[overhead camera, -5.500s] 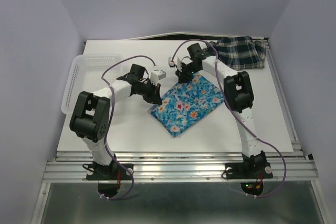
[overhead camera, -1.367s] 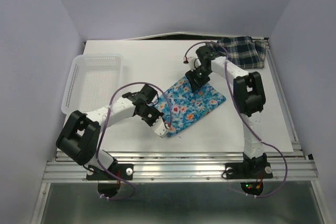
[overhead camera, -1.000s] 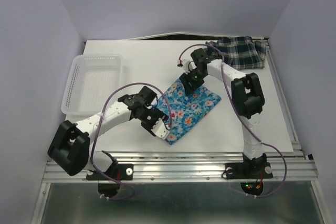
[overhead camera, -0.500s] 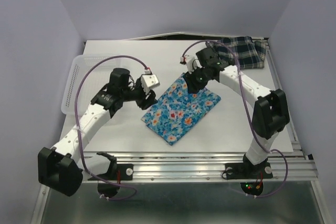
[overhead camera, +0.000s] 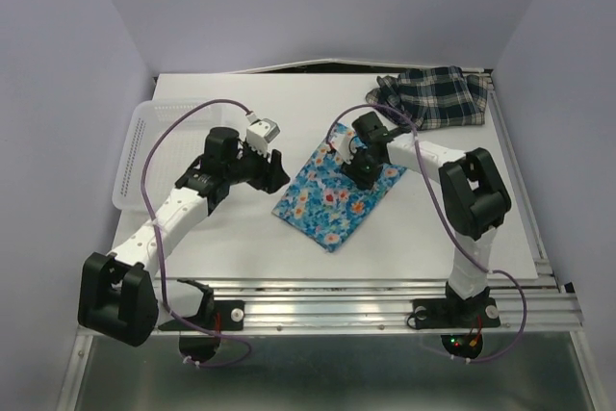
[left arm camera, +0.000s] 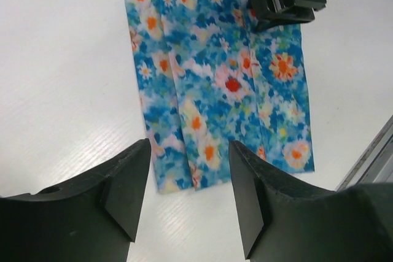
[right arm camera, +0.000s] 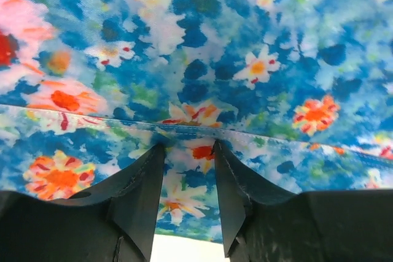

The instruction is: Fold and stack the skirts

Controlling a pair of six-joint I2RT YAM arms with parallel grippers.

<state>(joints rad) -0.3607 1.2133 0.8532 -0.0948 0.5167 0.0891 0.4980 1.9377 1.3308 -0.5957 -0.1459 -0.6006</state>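
Observation:
The blue floral skirt [overhead camera: 332, 201] lies folded into a narrow slanted rectangle at mid table. It also runs down the middle of the left wrist view [left arm camera: 221, 84] and fills the right wrist view [right arm camera: 184, 47]. My right gripper [overhead camera: 365, 168] [right arm camera: 187, 148] is down on its far right part, jaws open a little, fingertips [right arm camera: 216, 151] against a stitched fold edge with flat cloth between them. My left gripper [overhead camera: 272, 168] [left arm camera: 189, 151] hovers open and empty just left of the skirt. The plaid skirt [overhead camera: 433, 95] lies bunched at the far right corner.
A white lattice basket [overhead camera: 159, 122] stands at the far left, partly behind the left arm. The metal rail [overhead camera: 327, 305] runs along the table's near edge, and the grey walls close in at both sides.
The left gripper opened and lifted higher. The right gripper moved nearer onto the floral skirt and its jaws widened. The skirt shifted slightly.

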